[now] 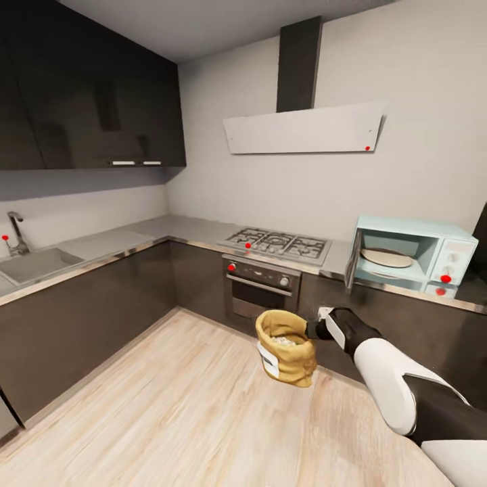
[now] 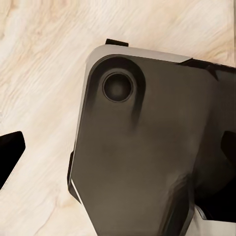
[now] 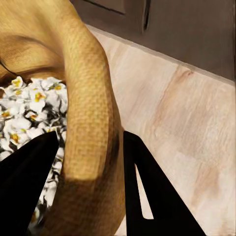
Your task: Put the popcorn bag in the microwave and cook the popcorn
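The tan popcorn bag [image 1: 287,352] hangs in the air in front of the lower cabinets, with white popcorn [image 1: 284,340] showing in its open top. My right gripper [image 1: 312,330] is shut on the bag's rolled rim from the right. In the right wrist view the rim [image 3: 88,73] sits between the two dark fingers of the right gripper [image 3: 91,137], with popcorn [image 3: 29,108] inside. The mint-blue microwave [image 1: 406,260] stands on the grey countertop [image 1: 169,230] at the right, door swung open. My left gripper's finger [image 2: 10,152] is over the wood floor, jaws spread.
A gas hob [image 1: 277,243] and a built-in oven [image 1: 260,284] sit left of the microwave. A sink [image 1: 34,264] is at the far left. Wood floor [image 1: 169,406] lies between the cabinets. A dark robot part [image 2: 147,147] lies under the left wrist.
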Tool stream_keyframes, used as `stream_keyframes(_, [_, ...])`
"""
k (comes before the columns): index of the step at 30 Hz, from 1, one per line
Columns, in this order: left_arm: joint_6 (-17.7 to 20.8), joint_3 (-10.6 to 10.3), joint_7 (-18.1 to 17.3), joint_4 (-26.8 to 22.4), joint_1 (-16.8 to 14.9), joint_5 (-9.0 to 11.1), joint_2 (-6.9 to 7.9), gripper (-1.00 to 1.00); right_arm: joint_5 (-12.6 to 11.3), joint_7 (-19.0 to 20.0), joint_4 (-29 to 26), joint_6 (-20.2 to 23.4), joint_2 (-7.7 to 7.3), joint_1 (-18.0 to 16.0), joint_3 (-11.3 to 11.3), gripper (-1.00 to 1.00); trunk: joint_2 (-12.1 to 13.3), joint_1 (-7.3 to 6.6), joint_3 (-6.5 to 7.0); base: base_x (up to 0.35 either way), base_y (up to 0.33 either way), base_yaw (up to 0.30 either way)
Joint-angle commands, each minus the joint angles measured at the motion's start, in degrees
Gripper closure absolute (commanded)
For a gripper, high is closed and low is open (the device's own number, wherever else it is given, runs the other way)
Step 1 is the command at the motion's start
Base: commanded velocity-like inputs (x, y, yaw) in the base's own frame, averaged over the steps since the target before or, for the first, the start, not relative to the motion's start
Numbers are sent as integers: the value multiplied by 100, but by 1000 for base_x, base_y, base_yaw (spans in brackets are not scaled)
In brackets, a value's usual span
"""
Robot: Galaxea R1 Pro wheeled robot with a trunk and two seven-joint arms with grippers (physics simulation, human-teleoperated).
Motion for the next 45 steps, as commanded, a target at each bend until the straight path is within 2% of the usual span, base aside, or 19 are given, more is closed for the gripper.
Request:
stream_keyframes(1, [-14, 17, 3, 0, -2, 23, -1, -100, 53, 23, -8, 22, -100, 9, -163, 100, -5, 0, -7, 0, 0, -287])
stream_keyframes(4, [-14, 17, 3, 0, -2, 25, -1, -100, 53, 44, -8, 25, -271, 18, -315, 100, -5, 0, -7, 0, 0, -287])
stream_keyframes(8, [-14, 17, 3, 0, -2, 26, -1, -100, 61, 39, -16, 28, -484, 19, -342, 100, -5, 0, -7, 0, 0, -287])
stream_keyframes(17, [-14, 17, 3, 0, -2, 23, -9, -100, 71, 30, -32, 28, -737, 19, -371, 100, -5, 0, -7, 0, 0, -287])
stream_keyframes(22, [-14, 17, 3, 0, -2, 21, -3, -100, 72, 22, -48, 38, -771, 17, -525, 100, -5, 0, -7, 0, 0, -287])
stream_keyframes(34, [-14, 17, 3, 0, -2, 17, -15, -100, 78, 21, -131, 128, -868, 18, -545, 100, -5, 0, -7, 0, 0, -285])
stream_keyframes(39, [-14, 17, 3, 0, -2, 17, -18, -100, 75, 27, -146, 148, -866, 16, -559, 100, -5, 0, -7, 0, 0, -56])
stream_keyframes(45, [-14, 16, 3, 0, -2, 17, -18, -100, 71, 47, -156, 407, -872, 16, -571, 100, -5, 0, -7, 0, 0, -1])
